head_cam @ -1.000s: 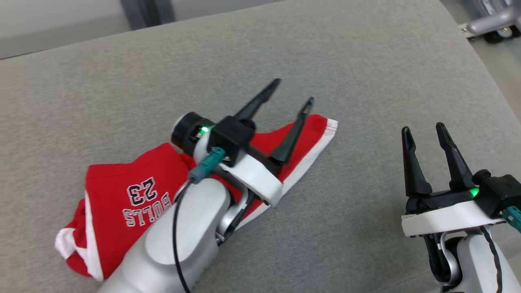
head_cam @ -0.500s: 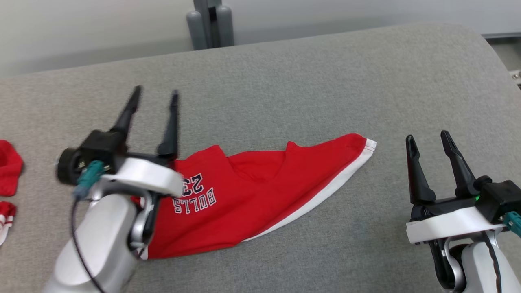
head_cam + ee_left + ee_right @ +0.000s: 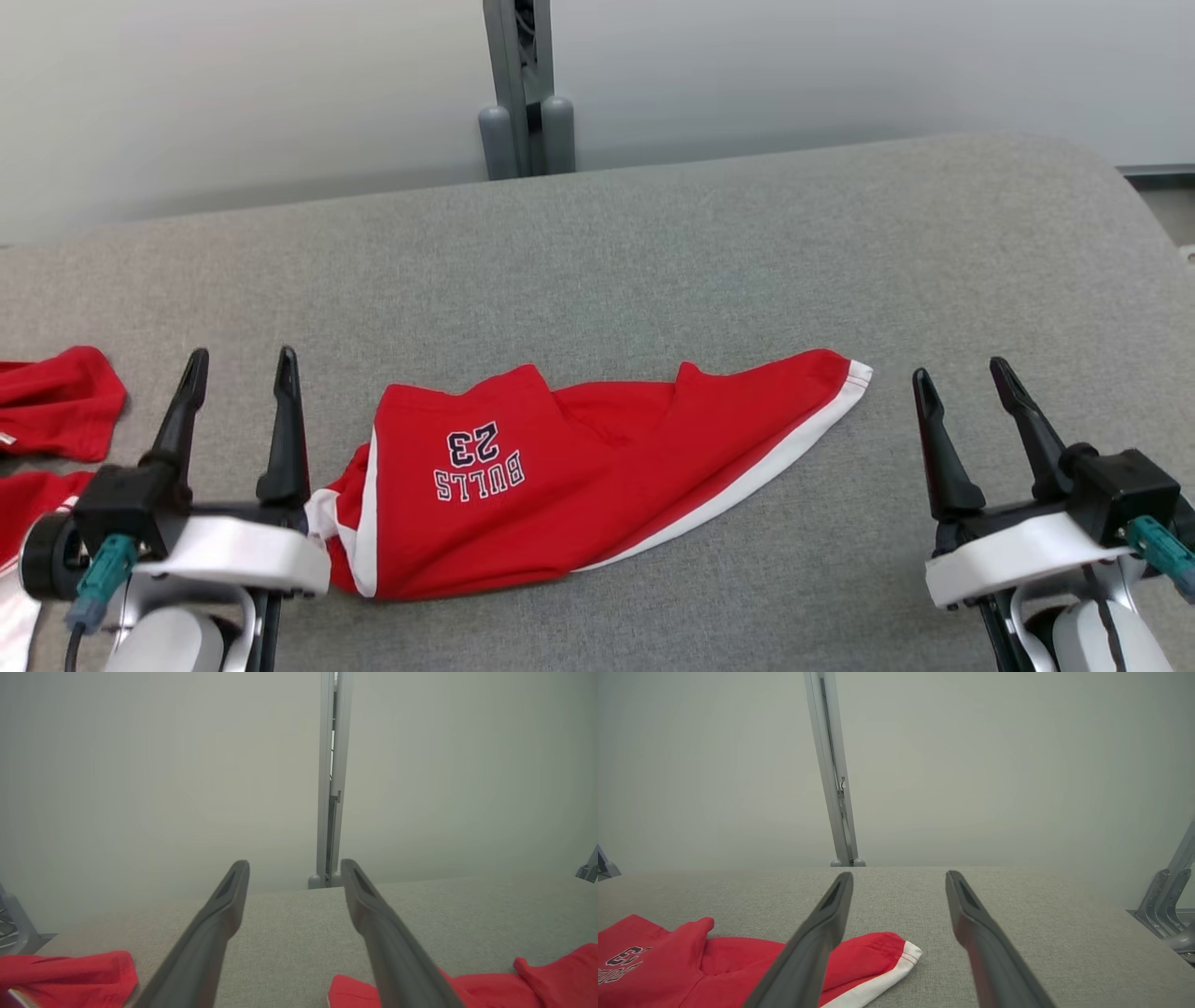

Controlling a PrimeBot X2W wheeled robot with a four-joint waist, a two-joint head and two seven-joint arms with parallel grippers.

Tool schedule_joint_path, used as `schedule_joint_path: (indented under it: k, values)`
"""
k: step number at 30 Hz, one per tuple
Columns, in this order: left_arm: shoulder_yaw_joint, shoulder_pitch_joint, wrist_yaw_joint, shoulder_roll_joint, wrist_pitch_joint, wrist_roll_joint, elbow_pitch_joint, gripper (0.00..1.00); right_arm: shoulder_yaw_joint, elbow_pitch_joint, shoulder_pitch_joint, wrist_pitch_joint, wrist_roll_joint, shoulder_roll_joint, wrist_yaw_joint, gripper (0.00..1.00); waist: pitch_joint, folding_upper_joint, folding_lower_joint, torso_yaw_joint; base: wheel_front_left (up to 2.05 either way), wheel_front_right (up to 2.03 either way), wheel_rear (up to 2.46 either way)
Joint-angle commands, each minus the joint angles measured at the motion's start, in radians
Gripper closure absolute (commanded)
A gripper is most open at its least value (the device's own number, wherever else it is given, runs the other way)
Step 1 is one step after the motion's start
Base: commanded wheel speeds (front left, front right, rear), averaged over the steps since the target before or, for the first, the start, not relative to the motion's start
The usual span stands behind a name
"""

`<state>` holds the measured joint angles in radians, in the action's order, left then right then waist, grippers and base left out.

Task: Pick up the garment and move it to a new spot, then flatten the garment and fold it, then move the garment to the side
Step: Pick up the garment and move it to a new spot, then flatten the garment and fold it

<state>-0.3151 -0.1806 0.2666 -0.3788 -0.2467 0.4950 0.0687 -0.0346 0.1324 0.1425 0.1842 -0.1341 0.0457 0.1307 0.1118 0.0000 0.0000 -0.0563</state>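
Garment: I see the red shorts [image 3: 579,485] lying rumpled on the grey cushion [image 3: 747,233], between my grippers
Left gripper [image 3: 243,355]: fingers spread wide, holding nothing
Right gripper [image 3: 961,369]: likewise wide and empty
Handling: I judge it light, soft, floppy; I'd pinch the white-trimmed corner [image 3: 854,373]
Room: bare cushion behind; other red clothes [image 3: 56,401] crowd the left edge

Left pincer [image 3: 238,364] open, empty; right pincer [image 3: 964,375] open, empty.
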Motion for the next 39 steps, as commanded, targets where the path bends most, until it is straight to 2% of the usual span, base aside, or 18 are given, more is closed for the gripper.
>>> schedule_joint_path:
  k: [1,12,30,39]
  values:
    - [0.002,0.044,0.021,-0.014,0.013,0.002,-0.04,0.0,0.006,-0.01,-0.023,-0.012,0.004,0.008,0.0,0.0,-0.025,0.0,0.0,-0.003,0.0,0.0,0.0]
    - [-0.009,0.2,0.08,-0.036,0.076,0.015,-0.165,0.0,0.016,-0.04,-0.101,-0.052,-0.011,0.008,0.0,0.0,-0.098,0.0,0.0,0.0,0.0,0.0,0.0]
    - [-0.014,0.186,0.092,-0.047,0.08,0.006,-0.175,0.0,0.02,-0.06,-0.116,-0.069,-0.018,0.007,0.0,0.0,-0.093,0.0,0.0,0.011,0.0,0.0,0.0]
    - [-0.02,0.135,0.079,-0.034,0.053,-0.007,-0.154,0.0,0.01,-0.071,-0.093,-0.073,-0.011,0.007,0.0,0.0,-0.074,0.0,0.0,0.078,0.0,0.0,0.0]
